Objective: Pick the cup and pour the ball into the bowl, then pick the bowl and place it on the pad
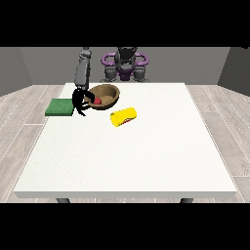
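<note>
Ball red, inside bowl; yellow cup on its side on tabletop, right and nearer. Robot hand at view's left at bowl's left rim, fingers curled over rim. Green pad just left of hand. Short leftward carry likely next.

— Where's the arm at the view's left?
— Raised from the shoulder, forearm angling down over the table, ending in the black hand.
— And its fingers?
— Curled downward and spread.
— The other hand?
— Not visible.
</note>
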Controlling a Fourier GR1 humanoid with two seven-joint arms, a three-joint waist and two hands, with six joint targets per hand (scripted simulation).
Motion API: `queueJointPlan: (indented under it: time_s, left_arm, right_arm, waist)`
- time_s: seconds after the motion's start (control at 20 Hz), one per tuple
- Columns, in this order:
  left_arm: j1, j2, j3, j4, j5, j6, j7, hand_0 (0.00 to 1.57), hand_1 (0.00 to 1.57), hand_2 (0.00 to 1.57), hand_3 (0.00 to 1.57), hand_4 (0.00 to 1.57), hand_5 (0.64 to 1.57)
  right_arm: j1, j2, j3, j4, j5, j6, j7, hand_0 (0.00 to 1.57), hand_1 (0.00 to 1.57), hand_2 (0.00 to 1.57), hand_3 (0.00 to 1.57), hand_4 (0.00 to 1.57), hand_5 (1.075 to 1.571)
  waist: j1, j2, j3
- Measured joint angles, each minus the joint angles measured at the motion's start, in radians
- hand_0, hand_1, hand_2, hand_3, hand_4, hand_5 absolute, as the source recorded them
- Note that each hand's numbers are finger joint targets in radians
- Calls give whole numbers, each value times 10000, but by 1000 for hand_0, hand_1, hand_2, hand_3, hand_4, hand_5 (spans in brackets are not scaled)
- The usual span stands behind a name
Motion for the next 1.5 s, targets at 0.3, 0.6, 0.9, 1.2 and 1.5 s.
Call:
queueJointPlan:
  time_s: [0.3, 0.6, 0.9, 1.2, 1.5]
  left_arm:
    - [668, 311, 287, 1116, -299, -172, -486, 0, 0, 0, 0, 725, 1569]
    - [1022, 572, 466, 1670, -355, -229, -777, 0, 0, 0, 0, 700, 1566]
    - [1300, 734, 610, 1842, -374, -444, -1424, 0, 0, 0, 0, 703, 1560]
    - [1382, 879, 645, 1920, -692, -227, -2206, 0, 0, 0, 0, 684, 1558]
    - [1261, 1019, 849, 960, -378, -15, -2312, 0, 0, 0, 0, 690, 1560]
  right_arm:
    - [-556, -386, 615, -258, 294, -297, 2620, 1571, 1571, 1571, 1571, 1032, 1532]
    - [-1077, -1401, 795, -321, 500, -14, 3968, 1571, 1571, 1571, 1571, 992, 1568]
    - [-1311, -2573, 702, -80, 763, 564, 3778, 1571, 1571, 1571, 1571, 996, 1571]
    - [-1618, -3308, 213, 313, 411, 1380, 3265, 1571, 1571, 1571, 1193, 990, 1570]
    - [-1636, -4268, -670, 1668, 101, 2180, 1500, 1571, 1571, 1571, 0, 984, 1571]
  waist:
    - [-742, -855, 181]
    - [-1246, -1205, 227]
    - [-1355, -676, 241]
    - [-1562, 30, 247]
    - [-1348, 1303, 266]
